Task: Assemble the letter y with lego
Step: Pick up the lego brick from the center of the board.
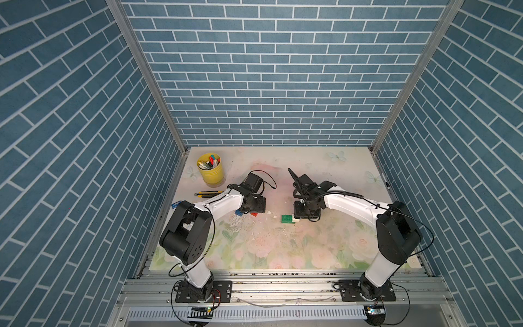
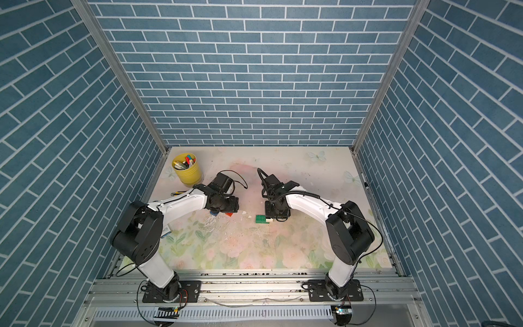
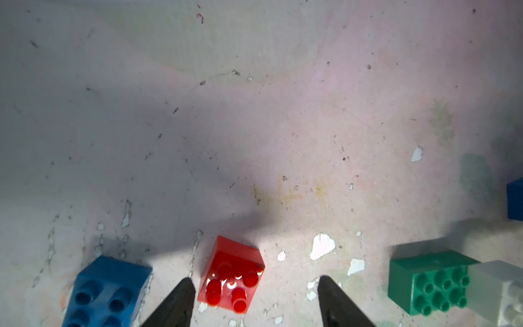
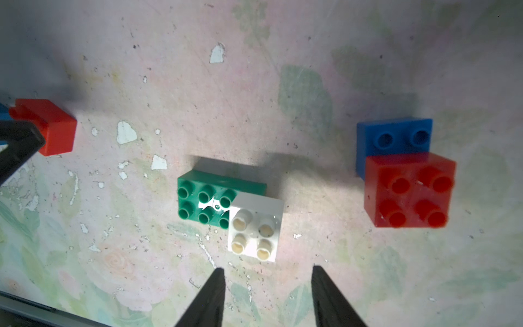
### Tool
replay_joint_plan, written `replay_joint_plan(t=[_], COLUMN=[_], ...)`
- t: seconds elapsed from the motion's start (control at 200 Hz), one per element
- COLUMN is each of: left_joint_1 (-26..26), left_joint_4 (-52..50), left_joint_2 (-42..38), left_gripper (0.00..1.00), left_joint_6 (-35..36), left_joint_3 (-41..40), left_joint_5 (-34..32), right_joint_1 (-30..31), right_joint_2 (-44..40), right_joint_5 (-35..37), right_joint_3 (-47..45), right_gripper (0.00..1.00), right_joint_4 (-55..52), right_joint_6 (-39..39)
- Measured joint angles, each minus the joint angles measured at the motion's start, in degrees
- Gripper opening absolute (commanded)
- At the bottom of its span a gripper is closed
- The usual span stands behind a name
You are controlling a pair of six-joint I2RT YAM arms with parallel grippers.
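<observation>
Green brick (image 1: 286, 218) lengthwise left-right, white brick (image 1: 296, 220) atop right end; all fingers (image 3: 178, 305) apart, empty.

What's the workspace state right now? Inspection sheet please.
Surface: floral mat, scuffed, paint chipped.
Job's things: white brick overlaps green brick end; top red brick sits on bottom blue brick; loose red brick and loose blue brick lie separate.
Clutter: yellow pen cup, utility knife.
Grippers: left gripper open, fingers either side of loose red brick; right gripper open, empty.
Cables: black cables along arms, off bricks.
Surroundings: blue brick-pattern walls, aluminium rails.
</observation>
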Motion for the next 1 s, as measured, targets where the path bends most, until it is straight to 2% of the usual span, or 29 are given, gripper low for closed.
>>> replay_joint_plan(t=[0.435,0.77,0.855,1.0], left_joint_1=[0.11,-0.33,-0.5,-0.85], left_joint_4=[-0.94,-2.14,-2.64,-3.1], left_joint_2=[1.18,1.29,1.68,3.08], left_gripper=[0.54,0.51,0.45,0.42], left_joint_6=[0.7,0.68,0.79,0.94], left_joint_3=[0.2,0.22,0.24,0.33], left_joint_5=[0.31,-0.24,-1.01,-1.95], right_joint_1=[-0.11,-0.15,-0.15,-0.22], right_joint_2=[-0.81,-0.92,-0.92,-0.92], right_joint_5=[0.13,0.94,1.01,1.18], right_joint_3=[-0.44,-0.66,-0.66,-0.68], right_gripper=[0.5,0.49,0.49,0.49], right_joint_4=[0.52,0.59,0.61,0.63], right_joint_6=[-0.57,-0.57,-0.57,-0.57])
